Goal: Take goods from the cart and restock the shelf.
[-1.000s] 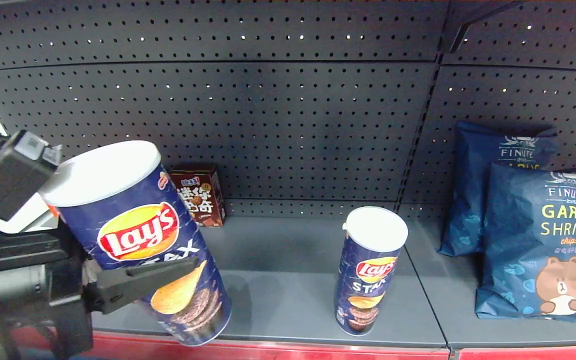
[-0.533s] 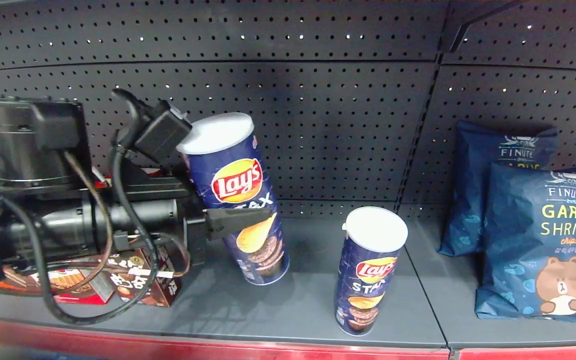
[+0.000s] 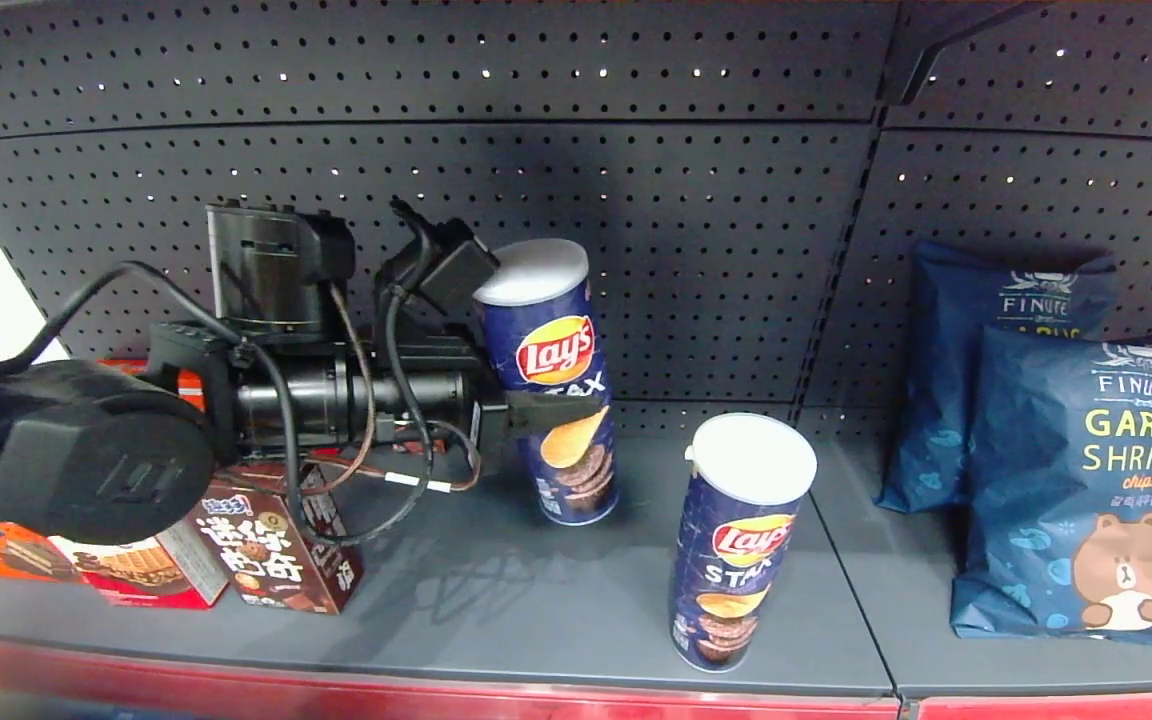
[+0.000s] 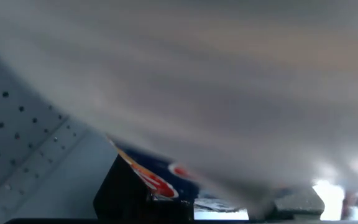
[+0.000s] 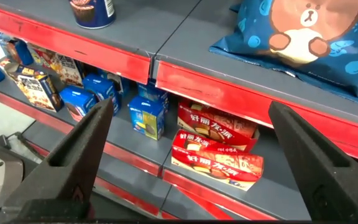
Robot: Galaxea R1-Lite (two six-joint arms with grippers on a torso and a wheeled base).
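The left tool [image 3: 561,408] is closed across the middle of the chip can [image 3: 544,345], which tilts slightly at the far part of the shelf [image 3: 496,600], left of a second can [image 3: 736,540]; it seems light, stiff, smooth and dentable, so a gentle mid-height hold suits it

blue chip can [image 3: 554,372] | white lid — slightly tilted | shelf [image 3: 536,595] rear | in left claw [image 3: 561,408]

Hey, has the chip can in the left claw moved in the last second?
Yes. The held can has travelled right and deeper onto the shelf, ending near the standing can, which stayed put.
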